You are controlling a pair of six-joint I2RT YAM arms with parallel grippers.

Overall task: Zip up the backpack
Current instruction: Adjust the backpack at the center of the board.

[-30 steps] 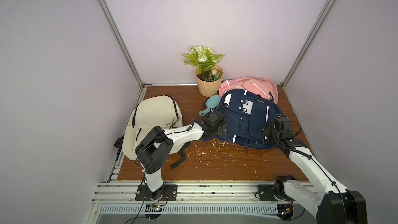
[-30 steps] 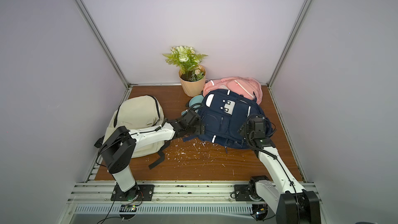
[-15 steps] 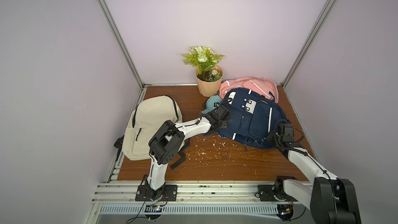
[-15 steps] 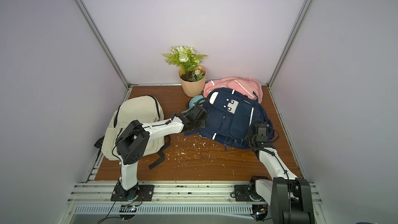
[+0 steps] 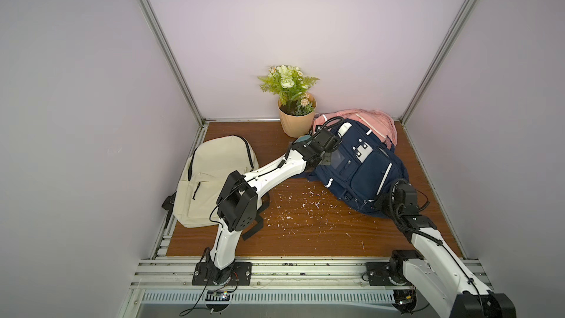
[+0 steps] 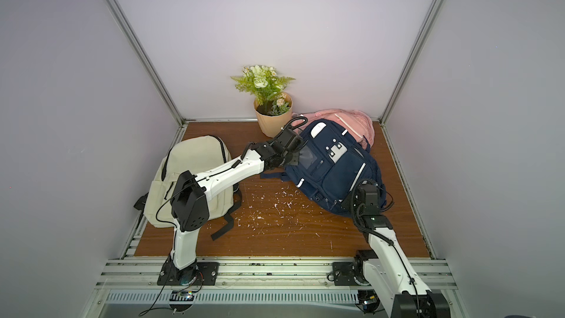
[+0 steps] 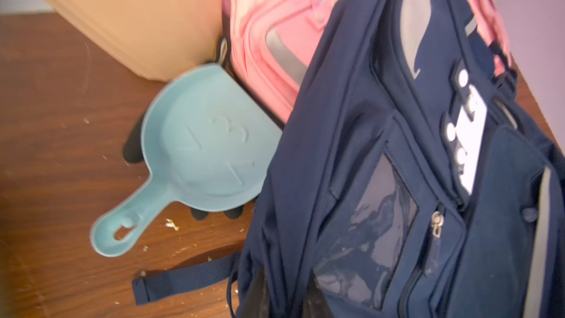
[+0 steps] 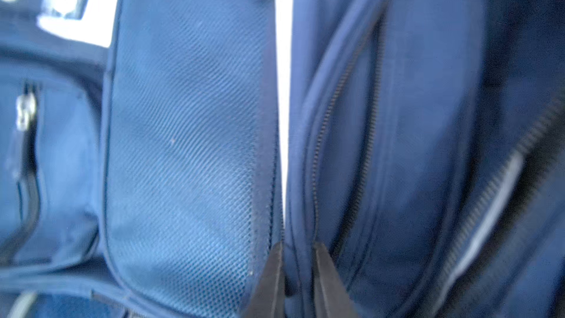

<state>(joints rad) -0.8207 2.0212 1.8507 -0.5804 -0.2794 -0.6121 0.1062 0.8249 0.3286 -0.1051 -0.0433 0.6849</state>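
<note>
— How do the arms stand?
— The left arm [image 5: 272,174] reaches long. Its left gripper [image 5: 328,156] meets the navy backpack [image 5: 365,175], which lies just beside the flower pot [image 5: 295,123]; I cannot tell its grip. The right gripper [image 8: 299,267] pinches the backpack's fabric at the corner farthest from the pot.
— What has changed?
— The left has moved potward, the right away.

Wooden table [image 5: 305,234] carries navy backpack [image 5: 363,175], beige backpack [image 5: 214,172], pink backpack [image 5: 379,119], flowerpot [image 5: 295,125], dustpan [image 7: 201,148]
</note>
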